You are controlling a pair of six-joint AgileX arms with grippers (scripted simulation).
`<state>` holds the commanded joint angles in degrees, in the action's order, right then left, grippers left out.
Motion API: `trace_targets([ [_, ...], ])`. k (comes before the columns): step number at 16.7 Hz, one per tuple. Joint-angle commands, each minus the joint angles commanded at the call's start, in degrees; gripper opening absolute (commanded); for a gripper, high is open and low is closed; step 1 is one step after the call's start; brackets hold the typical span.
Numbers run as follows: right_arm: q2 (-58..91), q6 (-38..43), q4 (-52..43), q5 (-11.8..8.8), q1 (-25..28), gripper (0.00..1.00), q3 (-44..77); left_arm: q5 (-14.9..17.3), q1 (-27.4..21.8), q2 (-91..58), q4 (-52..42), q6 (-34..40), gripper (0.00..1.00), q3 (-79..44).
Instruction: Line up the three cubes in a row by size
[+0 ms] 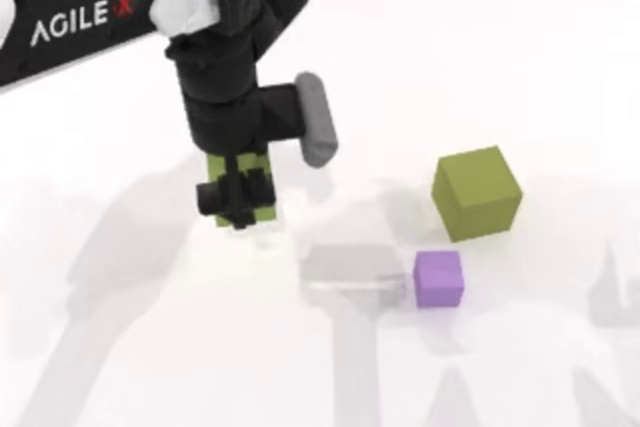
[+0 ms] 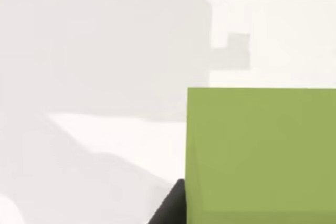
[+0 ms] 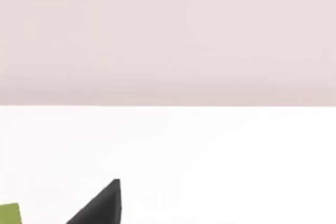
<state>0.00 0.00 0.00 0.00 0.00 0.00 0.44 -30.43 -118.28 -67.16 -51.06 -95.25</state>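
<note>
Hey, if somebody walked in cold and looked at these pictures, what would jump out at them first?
First, the black left gripper reaching down left of the table's centre, right over the lime-green cube, which fills much of the left wrist view. Next, the large olive-green cube at the right, with the small purple cube apart from it, just in front.

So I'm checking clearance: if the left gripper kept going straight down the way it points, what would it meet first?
The lime-green cube directly under the left gripper, apparently already between its fingers; below that, the table.
</note>
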Motion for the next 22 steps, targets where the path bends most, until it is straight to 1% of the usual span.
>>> trace_targets([
  [2,0.00,0.00,0.00,0.00,0.00,1.00,0.00,-0.03,-7.33,-1.57,-1.48,2.94,0.00,-3.25],
  [3,0.00,0.00,0.00,0.00,0.00,1.00,0.00,-0.04,-10.18,-2.19,-2.09,4.25,0.00,-4.63],
  [4,0.00,0.00,0.00,0.00,0.00,1.00,0.00,-0.05,-12.44,-2.69,-2.59,5.38,0.00,-5.79],
  [6,0.00,0.00,0.00,0.00,0.00,1.00,0.00,-0.08,-15.06,-3.23,-3.17,6.85,0.00,-7.22],
  [13,0.00,0.00,0.00,0.00,0.00,1.00,0.00,-0.08,-15.29,-3.30,-2.16,7.01,0.00,-6.61],
  [19,0.00,0.00,0.00,0.00,0.00,1.00,0.00,-0.07,-15.55,-6.63,8.50,7.24,0.00,0.71],
  [22,0.00,0.00,0.00,0.00,0.00,1.00,0.00,-0.05,-15.66,-7.42,10.52,7.24,0.00,2.23],
])
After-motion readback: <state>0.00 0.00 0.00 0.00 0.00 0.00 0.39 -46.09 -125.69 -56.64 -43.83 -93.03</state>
